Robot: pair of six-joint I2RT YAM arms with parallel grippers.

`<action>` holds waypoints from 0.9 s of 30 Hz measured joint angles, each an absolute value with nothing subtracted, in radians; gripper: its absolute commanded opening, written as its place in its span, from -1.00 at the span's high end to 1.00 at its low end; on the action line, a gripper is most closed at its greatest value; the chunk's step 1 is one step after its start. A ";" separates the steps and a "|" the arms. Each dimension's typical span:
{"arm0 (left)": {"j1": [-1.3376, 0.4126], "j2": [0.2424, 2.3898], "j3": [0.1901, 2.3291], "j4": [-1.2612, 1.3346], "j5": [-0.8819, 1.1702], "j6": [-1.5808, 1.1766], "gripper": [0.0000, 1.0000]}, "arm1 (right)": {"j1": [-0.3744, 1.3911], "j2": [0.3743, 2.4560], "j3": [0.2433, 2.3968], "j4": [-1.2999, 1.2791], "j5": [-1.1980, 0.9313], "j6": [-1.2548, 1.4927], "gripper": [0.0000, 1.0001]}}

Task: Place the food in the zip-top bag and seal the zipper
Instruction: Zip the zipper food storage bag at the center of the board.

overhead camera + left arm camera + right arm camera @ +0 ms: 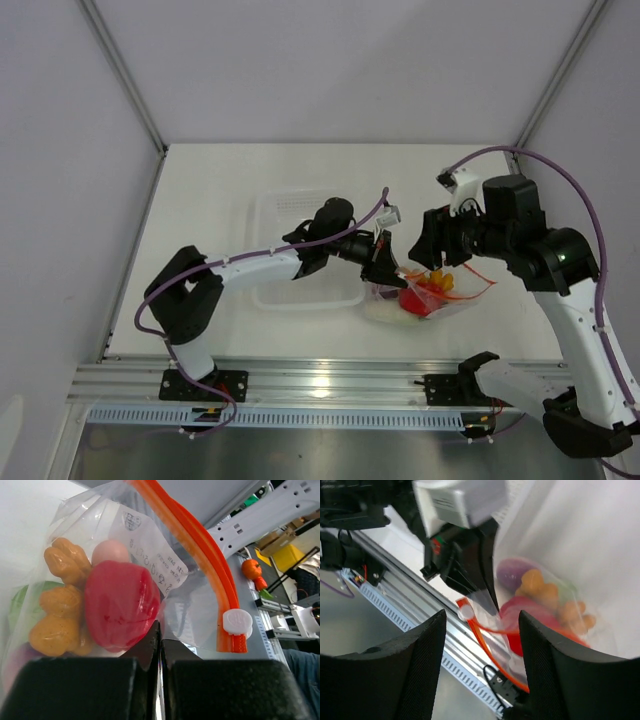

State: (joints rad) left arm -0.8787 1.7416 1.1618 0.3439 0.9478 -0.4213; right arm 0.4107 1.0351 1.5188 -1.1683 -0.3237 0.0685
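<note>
Jaws of the left gripper (384,270) pinch the clear floppy zip-top bag (432,298) near the counter's (200,200) front edge, right of centre. Overhead, the right gripper (428,250) is hard to judge.

Left wrist: they press together on film below a glossy red bell pepper (120,605) and lumpy orange pieces (57,605). The label (150,555) print is unreadable.

Right wrist: that gripper's jaws stand spread, and the orange zipper strip (479,630) is partly cut off.

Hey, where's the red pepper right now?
The red pepper is inside the zip-top bag, right of centre in the top view, beside the orange-yellow lumpy piece, right of the clear tray.
</note>
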 measured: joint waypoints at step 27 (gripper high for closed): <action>-0.821 1.758 1.162 0.397 1.077 -0.667 0.99 | 0.658 1.112 1.533 -1.150 -0.317 -0.175 0.21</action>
